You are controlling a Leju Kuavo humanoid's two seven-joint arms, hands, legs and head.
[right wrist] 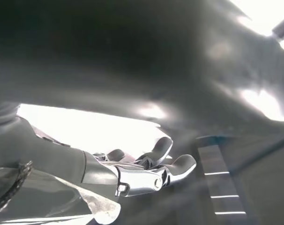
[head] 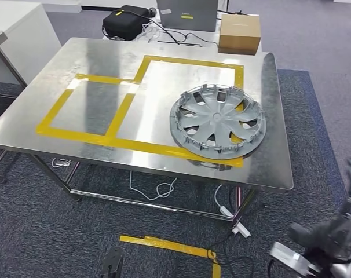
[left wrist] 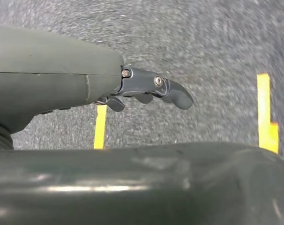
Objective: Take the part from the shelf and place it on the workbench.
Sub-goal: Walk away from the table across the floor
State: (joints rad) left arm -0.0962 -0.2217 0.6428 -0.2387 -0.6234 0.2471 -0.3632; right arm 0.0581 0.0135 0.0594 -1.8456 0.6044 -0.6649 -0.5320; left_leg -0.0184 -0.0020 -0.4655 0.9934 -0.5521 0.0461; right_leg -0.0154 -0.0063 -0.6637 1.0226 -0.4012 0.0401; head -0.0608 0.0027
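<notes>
Part [head: 217, 120] lies flat on the steel surface [head: 99, 58], task apparently done.

Head view: the part, a grey wheel cover, rests at about 4 o'clock on the surface, overlapping the yellow tape [head: 121, 113] outline near the front right corner; being round, it has no long axis. The right hand [head: 340, 229] hangs low at 5 o'clock from it, well apart, fingers loosely spread, holding nothing; it is the nearer hand. Left wrist view: the left hand [left wrist: 147, 89] points over grey carpet [left wrist: 204, 37], fingers nearly straight, empty. Right wrist view: the right hand's fingers [right wrist: 179, 165] lie apart, gripping nothing, against blurred glare.
</notes>
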